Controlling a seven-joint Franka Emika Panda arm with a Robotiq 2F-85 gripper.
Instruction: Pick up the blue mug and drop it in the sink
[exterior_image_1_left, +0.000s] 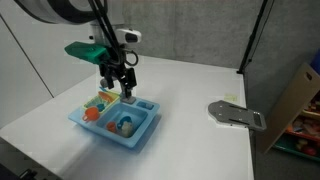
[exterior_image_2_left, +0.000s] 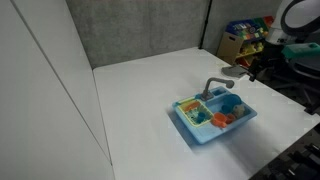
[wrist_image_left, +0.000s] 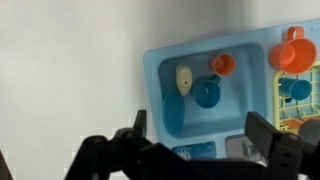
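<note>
Wrist view, pincer (wrist_image_left: 196, 130) spread above sink (wrist_image_left: 153, 80), blue mug (wrist_image_left: 207, 94) inside it, beside orange cup (wrist_image_left: 222, 64).

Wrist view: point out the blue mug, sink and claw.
mug (wrist_image_left: 207, 93): wrist view, middle of its round top.
sink (wrist_image_left: 152, 80): wrist view, bare left rim.
claw (wrist_image_left: 195, 120): wrist view, midway between its open fingertips.
</note>
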